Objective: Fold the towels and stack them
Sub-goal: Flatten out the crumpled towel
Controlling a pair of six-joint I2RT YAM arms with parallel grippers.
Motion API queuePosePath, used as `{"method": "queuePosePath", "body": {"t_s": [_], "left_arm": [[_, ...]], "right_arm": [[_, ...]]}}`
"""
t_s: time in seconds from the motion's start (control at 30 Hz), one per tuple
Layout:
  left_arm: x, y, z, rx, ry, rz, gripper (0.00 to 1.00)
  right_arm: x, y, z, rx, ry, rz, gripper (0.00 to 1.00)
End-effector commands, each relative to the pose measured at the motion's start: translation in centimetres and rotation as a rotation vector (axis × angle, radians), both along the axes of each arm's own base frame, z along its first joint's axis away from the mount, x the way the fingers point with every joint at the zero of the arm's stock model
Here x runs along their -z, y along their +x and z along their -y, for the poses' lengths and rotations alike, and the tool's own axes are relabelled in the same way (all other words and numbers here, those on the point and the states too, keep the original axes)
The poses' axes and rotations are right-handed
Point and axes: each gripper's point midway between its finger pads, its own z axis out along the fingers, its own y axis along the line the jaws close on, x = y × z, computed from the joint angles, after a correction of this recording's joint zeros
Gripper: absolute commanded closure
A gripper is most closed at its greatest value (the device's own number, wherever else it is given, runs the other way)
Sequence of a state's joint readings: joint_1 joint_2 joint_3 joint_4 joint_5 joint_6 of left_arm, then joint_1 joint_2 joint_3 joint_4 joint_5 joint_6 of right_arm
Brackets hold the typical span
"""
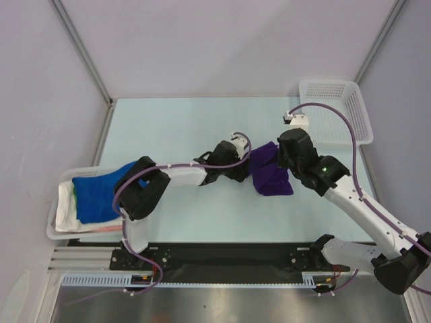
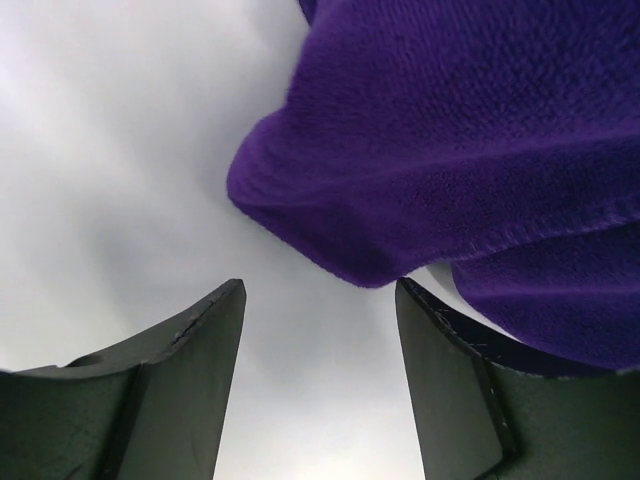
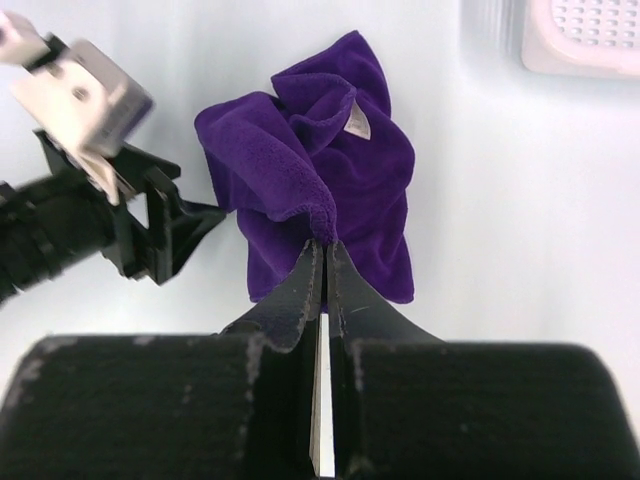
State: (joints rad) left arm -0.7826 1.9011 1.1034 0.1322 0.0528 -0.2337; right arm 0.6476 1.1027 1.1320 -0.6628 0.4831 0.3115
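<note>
Pale blue-green table. Crumpled purple towel lies right of centre. White mesh basket sits at the far right corner. White bin with blue towel occupies the near left edge.

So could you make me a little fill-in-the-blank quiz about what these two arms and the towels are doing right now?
1. The towel on the table between the two arms is ____ in colour.
2. The right gripper is ____ on the purple towel.
3. The left gripper has its fingers ____, beside the towel's edge.
4. In the left basket, a ____ towel lies on top.

Missing words: purple; shut; open; blue
</note>
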Motion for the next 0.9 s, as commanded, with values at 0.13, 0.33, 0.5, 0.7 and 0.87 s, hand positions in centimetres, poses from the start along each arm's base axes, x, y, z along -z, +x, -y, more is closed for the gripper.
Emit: {"method": "queuePosePath", "body": {"t_s": [0.13,0.33,0.5,0.7,0.87], "left_arm": [[-0.6,1.7,1.4,-0.039,0.054,0.121,0.33],[-0.3,2.0,2.1,-0.072,0.063,0.143,0.32],[-0.9,0.4,3.2,-0.038,0.004,0.169,0.31],[-1.6,-1.0,4.3,0.009,-0.059,0.184,0.3],[-1.2,-0.4,4.2,-0.029,-0.037,0.19,0.28]], "right_arm": [[-1.1,0.1,0.9,0.001,0.021,0.035,1.0],[-0.8,0.0,1.3,0.005,0.03,0.028,1.0],[-0.8,0.0,1.6,0.007,0.029,0.03,1.0],[-0.5,0.0,1.8,0.009,0.032,0.024,1.0],[-0.6,-0.1,1.8,0.008,0.04,0.026,1.0]]}}
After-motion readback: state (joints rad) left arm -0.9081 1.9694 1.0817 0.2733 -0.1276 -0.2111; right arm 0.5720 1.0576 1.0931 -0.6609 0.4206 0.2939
